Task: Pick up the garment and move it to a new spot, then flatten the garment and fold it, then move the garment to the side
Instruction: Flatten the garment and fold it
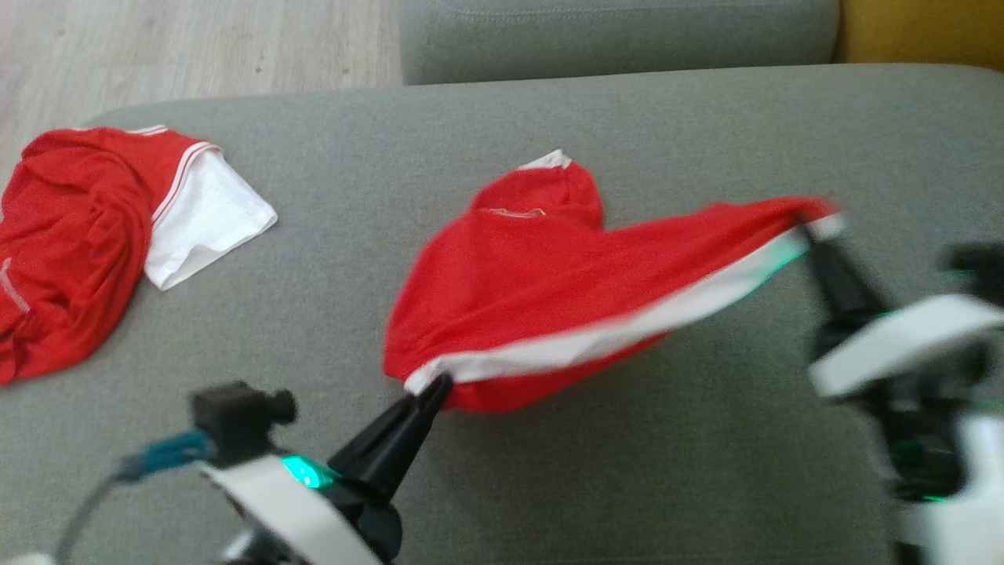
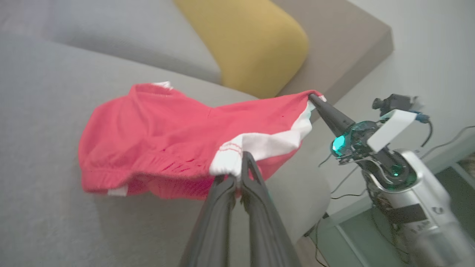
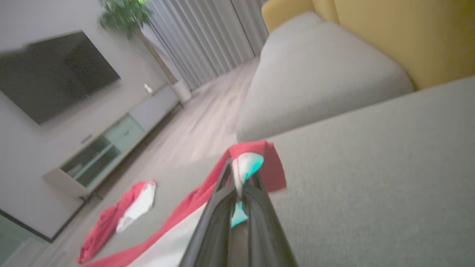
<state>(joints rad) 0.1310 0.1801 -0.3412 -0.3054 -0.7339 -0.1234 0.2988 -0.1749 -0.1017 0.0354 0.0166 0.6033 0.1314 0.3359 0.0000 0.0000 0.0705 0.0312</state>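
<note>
The garment [image 1: 549, 290] is a red pair of shorts with a white band, lifted and stretched between both grippers over the grey sofa seat. My left gripper [image 1: 439, 386] is shut on the white band's near-left corner, as the left wrist view shows up close [image 2: 239, 171]. At the right, my right gripper [image 1: 808, 234] is shut on the other corner of the garment [image 3: 256, 163], which bunches red and white at its fingertips [image 3: 239, 178]. The garment's middle [image 2: 167, 137] sags down toward the cushion.
A second red and white garment [image 1: 102, 227] lies crumpled at the sofa seat's far left. A grey back cushion [image 1: 620, 31] and a yellow cushion [image 1: 918, 27] stand behind. Wooden floor [image 1: 157, 47] lies beyond the seat's left edge.
</note>
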